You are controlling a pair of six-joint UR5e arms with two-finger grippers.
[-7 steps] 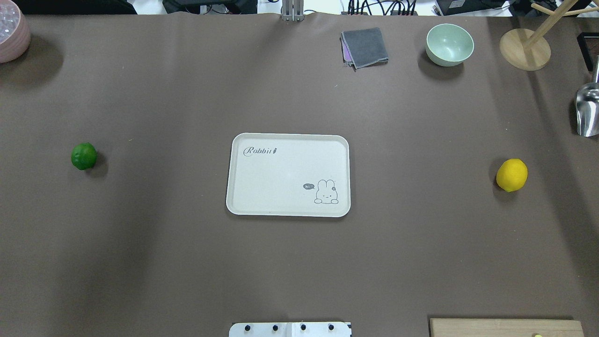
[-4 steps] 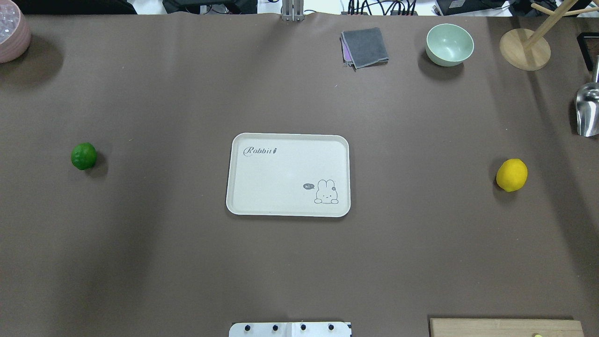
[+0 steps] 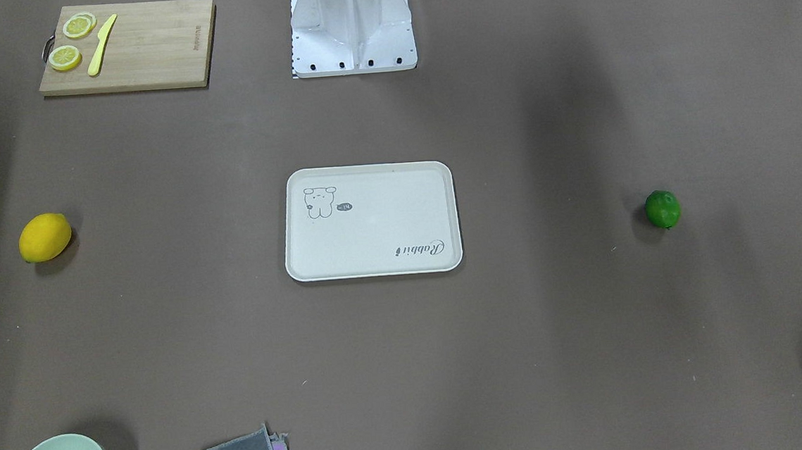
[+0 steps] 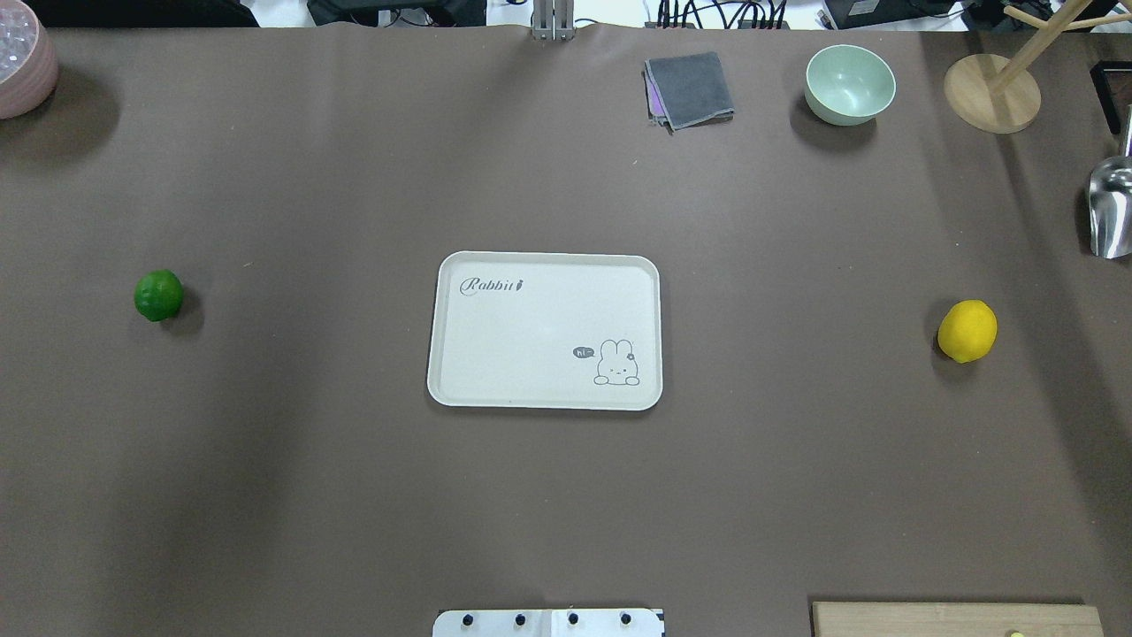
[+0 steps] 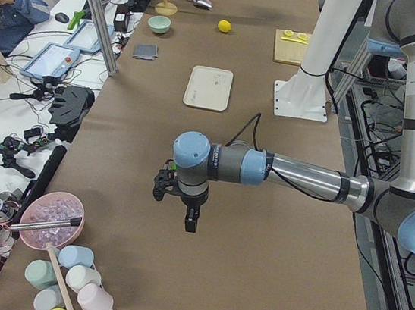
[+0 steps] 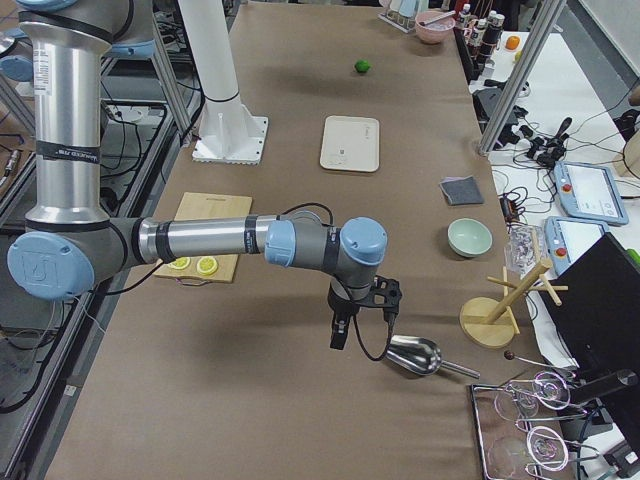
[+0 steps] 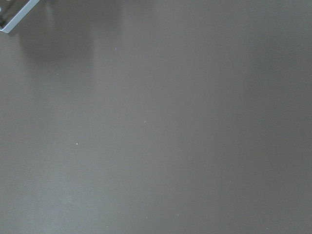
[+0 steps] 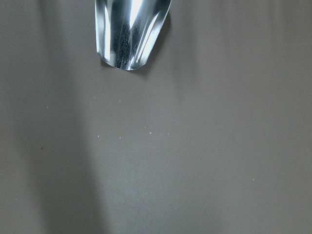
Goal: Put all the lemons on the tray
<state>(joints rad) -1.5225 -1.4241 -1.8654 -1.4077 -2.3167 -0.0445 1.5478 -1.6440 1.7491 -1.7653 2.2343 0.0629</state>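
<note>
Your left gripper (image 5: 190, 220) shows only in the side view from the robot's left end. It hangs fingers-down over the brown worktop (image 5: 252, 283) in the middle of that frame. From there you cannot tell whether it is spread or closed. Its wrist camera sees plain worktop, plus a pale grey corner at the upper left that is too cropped to identify.

Your right gripper (image 6: 338, 335) also appears in one side view only, low in the centre of the frame and pointing down. Its state cannot be told either. A shiny metal scoop (image 6: 413, 355) lies on the worktop just to its right in that frame, and the right wrist camera catches the scoop's mouth at the top edge.

In the overhead view the tray (image 4: 531, 327) sits flat in the middle of the frame. The green lemon (image 4: 158, 295) rests on the worktop at the middle left and the yellow lemon (image 4: 967, 331) at the middle right, each well apart from the tray.

Along the top edge you have a folded grey cloth (image 4: 690, 88), a pale green bowl (image 4: 849, 84), a round wooden stand (image 4: 990, 93) and, in the upper left corner, a pink bowl (image 4: 22, 66). In the front-facing view a wooden cutting board (image 3: 148, 45) sits at the upper left with lemon slices (image 3: 65, 57) and a yellow knife (image 3: 101, 45) on it.
</note>
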